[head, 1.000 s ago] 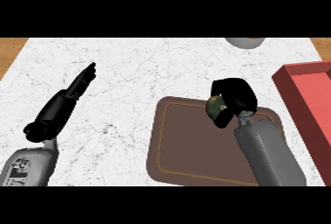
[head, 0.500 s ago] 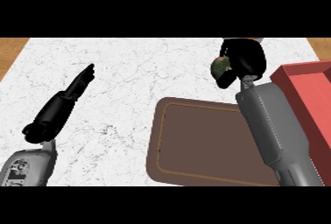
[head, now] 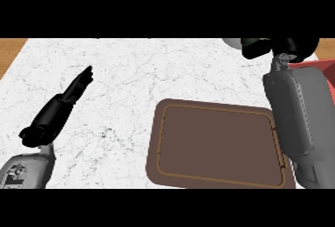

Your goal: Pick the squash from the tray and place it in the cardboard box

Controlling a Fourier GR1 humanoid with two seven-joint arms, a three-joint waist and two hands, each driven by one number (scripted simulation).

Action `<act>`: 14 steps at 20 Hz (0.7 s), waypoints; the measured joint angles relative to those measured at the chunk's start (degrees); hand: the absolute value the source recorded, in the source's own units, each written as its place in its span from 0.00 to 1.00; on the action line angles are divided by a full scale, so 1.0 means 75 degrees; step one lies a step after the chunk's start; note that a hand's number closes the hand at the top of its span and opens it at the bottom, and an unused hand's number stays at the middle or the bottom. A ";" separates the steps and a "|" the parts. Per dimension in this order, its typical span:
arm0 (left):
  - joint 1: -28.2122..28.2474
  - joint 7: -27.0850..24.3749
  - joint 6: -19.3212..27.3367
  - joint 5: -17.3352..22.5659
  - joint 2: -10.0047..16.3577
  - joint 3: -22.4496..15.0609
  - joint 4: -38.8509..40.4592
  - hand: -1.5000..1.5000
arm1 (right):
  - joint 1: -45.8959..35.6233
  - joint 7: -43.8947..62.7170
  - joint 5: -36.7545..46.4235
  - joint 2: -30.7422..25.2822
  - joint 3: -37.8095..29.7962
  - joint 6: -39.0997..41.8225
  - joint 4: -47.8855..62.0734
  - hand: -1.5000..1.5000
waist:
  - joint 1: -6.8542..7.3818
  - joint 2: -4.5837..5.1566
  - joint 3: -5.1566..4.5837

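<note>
Brown tray [head: 216, 146] lies flat, lower ctr-right. Red box [head: 321, 66]: corner at rt edge. Squash hidden in right hand [head: 291, 44], top rt.

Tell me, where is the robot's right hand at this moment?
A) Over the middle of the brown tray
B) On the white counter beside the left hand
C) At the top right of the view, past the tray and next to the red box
C: the right hand shows at the view's top right, beyond the tray and beside the red box, while the left hand lies far off at the left.
</note>
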 measured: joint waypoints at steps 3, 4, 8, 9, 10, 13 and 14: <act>0.0013 -0.0043 0.0052 -0.0071 -0.0052 -0.0032 0.0038 0.50 | -0.0074 0.0379 0.0021 -0.0362 -0.0430 -0.0100 -0.0129 1.00 | -0.0001 0.0006 0.0002; -0.0011 -0.0027 0.0063 -0.0079 -0.0075 -0.0039 0.0053 0.50 | -0.0034 0.0421 -0.0015 -0.0525 -0.0589 -0.0119 -0.0179 1.00 | -0.0008 0.0007 0.0001; 0.0031 -0.0122 0.0045 -0.0088 -0.0071 0.0000 0.0085 0.50 | 0.0186 0.0415 -0.0319 -0.1136 -0.1190 -0.0128 -0.0348 1.00 | -0.0010 0.0008 0.0002; 0.0071 -0.0148 0.0068 -0.0113 -0.0101 -0.0015 0.0057 0.50 | 0.0229 0.0386 -0.0379 -0.1253 -0.1309 -0.0206 -0.0276 1.00 | 0.0002 0.0010 0.0003; 0.0117 -0.0135 0.0055 -0.0106 -0.0083 0.0007 0.0017 0.50 | 0.0277 0.0286 -0.0463 -0.1495 -0.1435 -0.0079 -0.0246 1.00 | 0.0005 0.0011 0.0003; 0.0009 -0.0139 -0.0027 -0.0061 -0.0033 0.0069 0.0117 0.50 | 0.0376 0.0000 -0.0578 -0.2091 -0.1698 0.0137 0.0201 1.00 | 0.0020 0.0023 0.0004; -0.0050 -0.0166 0.0018 -0.0119 -0.0071 0.0045 0.0207 0.50 | 0.0486 -0.0150 -0.0703 -0.2237 -0.1795 0.0253 0.0280 1.00 | 0.0005 0.0023 0.0003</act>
